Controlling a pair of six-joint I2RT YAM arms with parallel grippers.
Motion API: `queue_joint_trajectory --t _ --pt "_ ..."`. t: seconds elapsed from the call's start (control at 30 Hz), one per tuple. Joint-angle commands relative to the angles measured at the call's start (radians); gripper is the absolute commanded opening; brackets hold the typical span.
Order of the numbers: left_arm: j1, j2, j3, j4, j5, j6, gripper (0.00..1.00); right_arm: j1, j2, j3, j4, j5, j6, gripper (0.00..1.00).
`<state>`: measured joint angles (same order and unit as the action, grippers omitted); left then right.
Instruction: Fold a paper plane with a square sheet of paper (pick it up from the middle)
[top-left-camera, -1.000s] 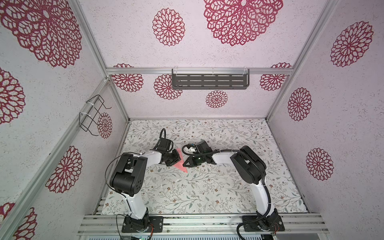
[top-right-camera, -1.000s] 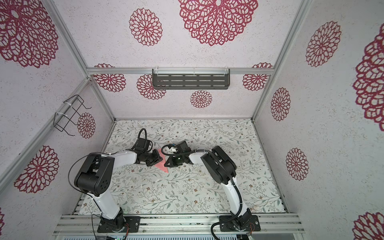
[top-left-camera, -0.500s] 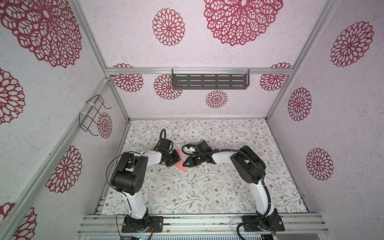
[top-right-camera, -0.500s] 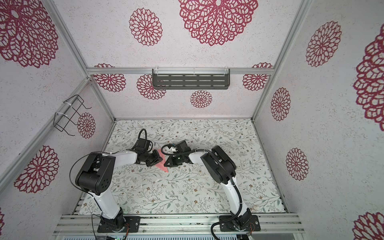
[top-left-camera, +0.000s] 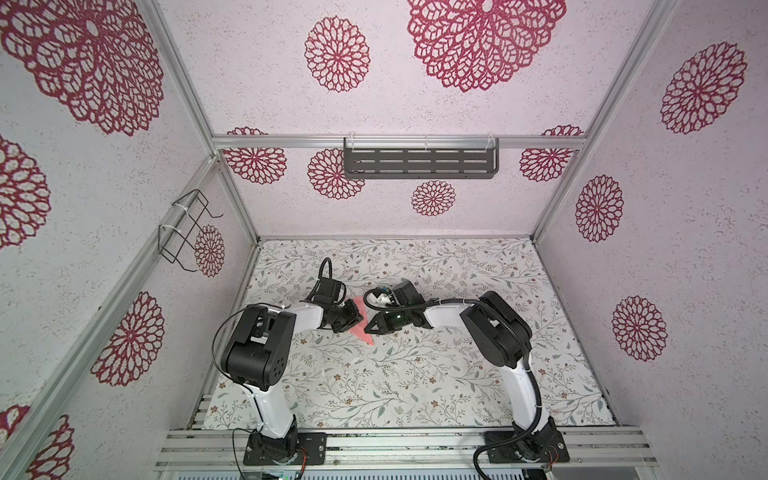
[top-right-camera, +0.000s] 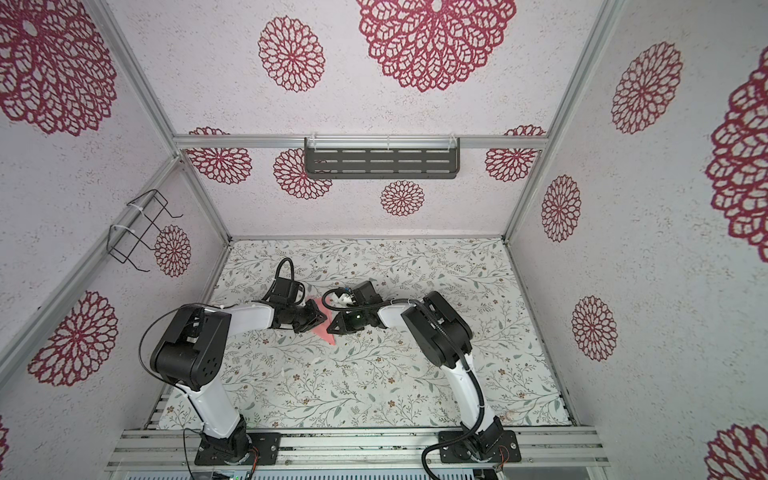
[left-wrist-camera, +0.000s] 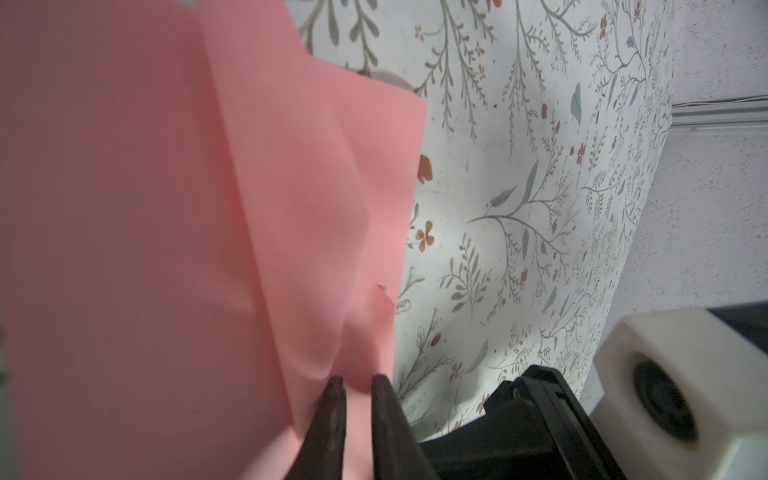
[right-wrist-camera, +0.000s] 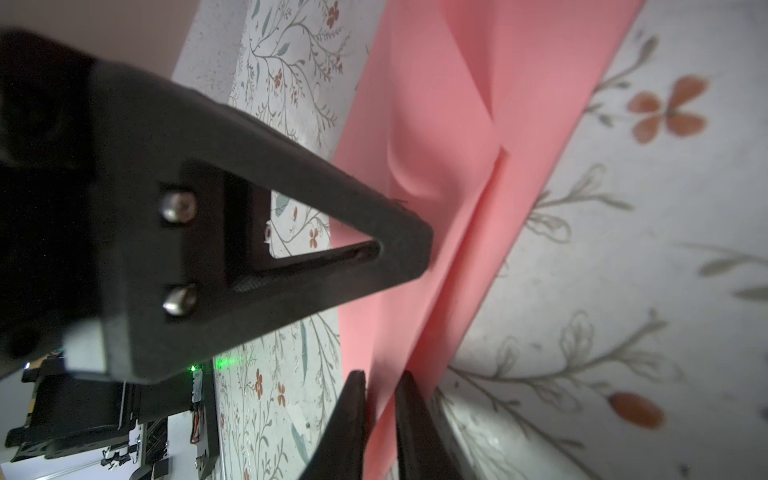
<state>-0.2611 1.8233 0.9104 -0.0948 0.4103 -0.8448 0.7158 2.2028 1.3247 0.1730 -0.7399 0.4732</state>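
Found thin, creased salmon-pink paper sheet on white floral-print table cover, about mid-table, slightly left of centre, in both top views. Mostly hidden there by the grippers. Only a narrow pointed strip visible, aimed at the near edge.

Marked black left gripper low at the sheet's left side and black right gripper low at its right side. Tip to tip, near each other, with the sheet between. Same layout in a top view.

Left wrist view: caught left gripper with dark fingertips a sliver apart. Pink sheet edge in the slot, puckered just by the tips. Pinched or let go: cannot tell. Noted long diagonal creases, overlapping flaps and a small nick in the edge.

Right wrist view: same for right gripper. Fingertips narrowly parted, with a raised fold of the sheet between. Clamped or slack: cannot tell. Also caught the left gripper's triangular black finger at the sheet's far edge. Touching or just off: cannot tell.

Logged grey slotted shelf on back wall and black wire rack on left wall.
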Motion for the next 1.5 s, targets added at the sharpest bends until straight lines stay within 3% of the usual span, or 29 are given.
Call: queue_joint_trajectory --t 0.0,0.3,0.9,1.47 --pt "0.006 -0.04 -0.005 0.018 0.005 0.025 0.17 -0.006 0.031 -0.035 -0.07 0.071 0.002 0.19" --pt "0.021 -0.086 -0.007 0.005 0.004 0.041 0.19 -0.006 0.032 -0.046 -0.08 0.087 -0.008 0.12" --pt "0.036 -0.023 -0.008 0.023 0.016 0.036 0.19 -0.006 0.029 -0.077 -0.059 0.126 -0.03 0.17" --pt "0.015 0.006 0.032 0.003 0.051 0.057 0.24 -0.006 0.047 -0.065 -0.078 0.132 -0.032 0.19"
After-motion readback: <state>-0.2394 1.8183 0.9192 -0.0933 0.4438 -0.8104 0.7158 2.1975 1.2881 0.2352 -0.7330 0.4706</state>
